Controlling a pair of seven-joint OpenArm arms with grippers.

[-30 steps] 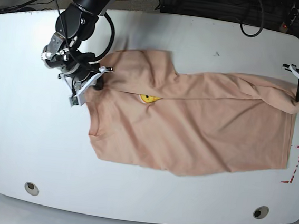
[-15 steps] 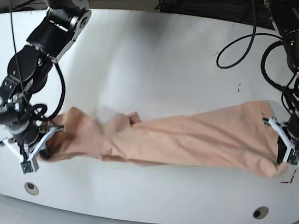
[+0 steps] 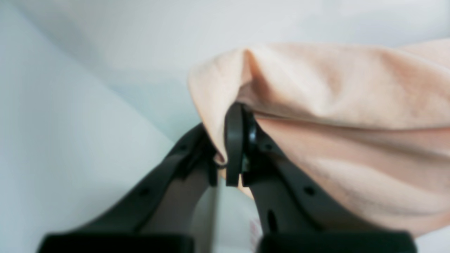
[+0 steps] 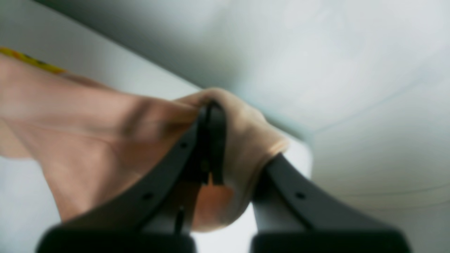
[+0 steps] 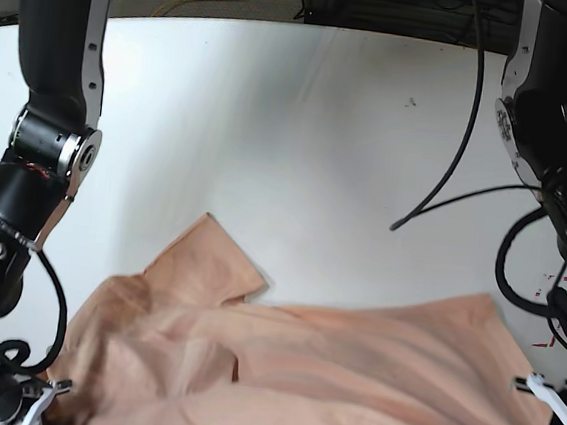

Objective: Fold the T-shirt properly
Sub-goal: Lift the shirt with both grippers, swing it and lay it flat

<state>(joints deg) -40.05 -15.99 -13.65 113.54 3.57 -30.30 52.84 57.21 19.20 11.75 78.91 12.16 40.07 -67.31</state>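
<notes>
Both arms raised, gripping T-shirt (image 5: 329, 368)

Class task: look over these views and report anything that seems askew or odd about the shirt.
The T-shirt hangs rumpled, one sleeve sticking out crookedly toward the table's middle. Both end effectors, left and right, pinch bunched fabric.

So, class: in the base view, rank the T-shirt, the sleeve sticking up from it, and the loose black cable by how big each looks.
1. T-shirt, largest by far.
2. Black cable: long but thin; it hangs nearer the camera, so its rank against the sleeve is unsure.
3. Sleeve, a small flap.
</notes>
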